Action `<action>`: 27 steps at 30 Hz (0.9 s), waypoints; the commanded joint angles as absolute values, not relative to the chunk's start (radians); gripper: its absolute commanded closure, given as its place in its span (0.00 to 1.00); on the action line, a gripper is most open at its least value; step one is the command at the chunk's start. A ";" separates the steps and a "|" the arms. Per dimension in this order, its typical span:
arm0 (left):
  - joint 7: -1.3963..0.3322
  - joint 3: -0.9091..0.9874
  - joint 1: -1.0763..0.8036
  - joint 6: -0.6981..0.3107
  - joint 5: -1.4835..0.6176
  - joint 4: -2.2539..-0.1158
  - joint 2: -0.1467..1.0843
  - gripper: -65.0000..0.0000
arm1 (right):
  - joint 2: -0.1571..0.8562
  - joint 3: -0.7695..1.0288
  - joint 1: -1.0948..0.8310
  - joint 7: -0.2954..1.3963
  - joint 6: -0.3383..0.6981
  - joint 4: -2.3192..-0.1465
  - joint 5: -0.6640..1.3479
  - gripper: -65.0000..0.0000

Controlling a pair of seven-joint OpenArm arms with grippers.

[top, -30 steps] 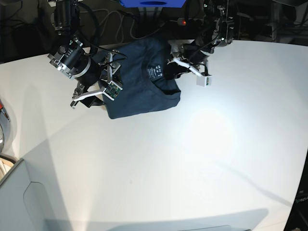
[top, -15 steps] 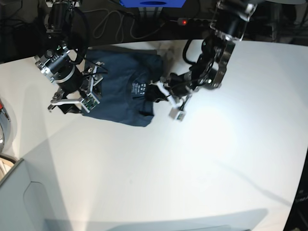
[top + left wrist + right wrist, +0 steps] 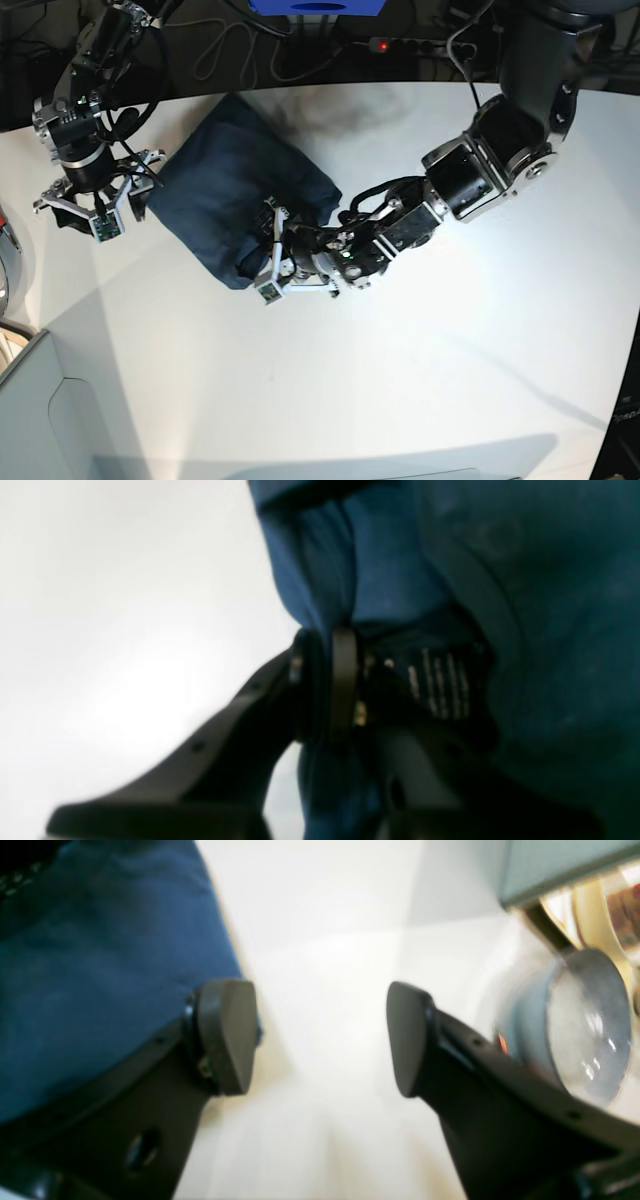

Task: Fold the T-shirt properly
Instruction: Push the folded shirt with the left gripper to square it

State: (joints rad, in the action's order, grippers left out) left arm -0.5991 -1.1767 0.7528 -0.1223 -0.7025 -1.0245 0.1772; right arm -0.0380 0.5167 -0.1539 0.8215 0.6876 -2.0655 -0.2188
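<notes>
Left wrist view: T-shirt (image 3: 525, 580) label (image 3: 440, 680) print blurred, unreadable.

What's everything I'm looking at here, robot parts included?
T-shirt: one, dark navy, bunched on the table's far left part.
Table: one, white, fills most of the base view.
Cables: several, light and dark, behind the table's far edge.
Blue box: one, top edge of the base view.
Rounded shiny object: one, silvery grey, blurred, at the table's edge.
Left end effector: one, black, shut on the T-shirt's near edge.
Right end effector: one, black, open, beside the T-shirt, holding nothing.
</notes>
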 commanded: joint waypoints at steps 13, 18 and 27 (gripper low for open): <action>-0.610 -1.230 0.823 -0.119 -0.530 -1.138 0.131 0.50 | -0.036 0.518 -0.185 0.802 0.698 -2.081 -0.208 0.40; -0.610 -0.978 0.742 -0.117 -0.507 -1.227 0.193 0.50 | -0.036 0.515 -0.206 0.803 0.698 -2.081 -0.208 0.41; -0.610 -0.335 0.364 -0.117 -0.518 -1.550 0.355 0.50 | -0.035 0.515 -0.232 0.803 0.698 -2.081 -0.208 0.89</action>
State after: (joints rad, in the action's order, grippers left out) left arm -0.6239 -0.3283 0.3489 -0.1146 -0.5121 -1.5410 0.3477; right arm -0.0391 0.5121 -0.2310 0.8188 0.6872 -2.0651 -0.2127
